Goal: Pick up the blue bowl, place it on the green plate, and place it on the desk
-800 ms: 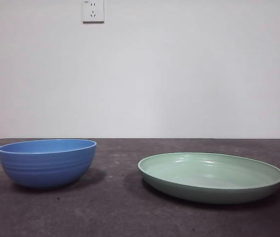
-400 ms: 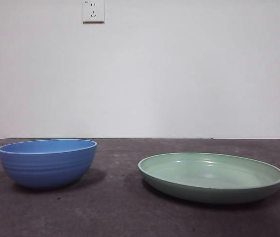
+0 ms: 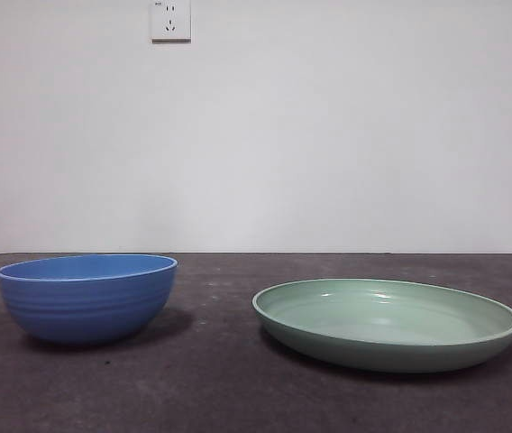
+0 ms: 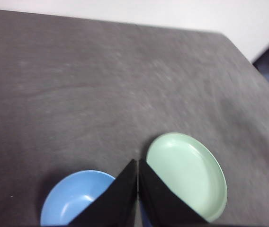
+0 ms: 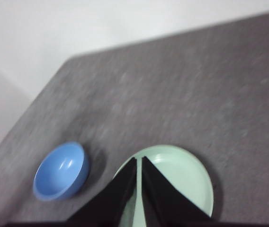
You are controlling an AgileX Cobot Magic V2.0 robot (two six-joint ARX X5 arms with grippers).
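Observation:
The blue bowl (image 3: 86, 298) stands upright on the desk (image 3: 211, 379) at the left, empty. To its right, apart from it, lies the green plate (image 3: 387, 323), also empty. My left gripper (image 4: 138, 163) is shut and hangs high above the desk, over the gap between the blue bowl (image 4: 75, 198) and the green plate (image 4: 189, 172). High over the near side of the green plate (image 5: 182, 177) hangs my right gripper (image 5: 139, 160), shut too, with the blue bowl (image 5: 61, 171) off to one side. Neither arm shows in the front view.
A white wall with a power socket (image 3: 170, 20) rises behind the desk. The desk's far edge and a corner (image 4: 219, 34) show in the left wrist view, with a dark drop beyond.

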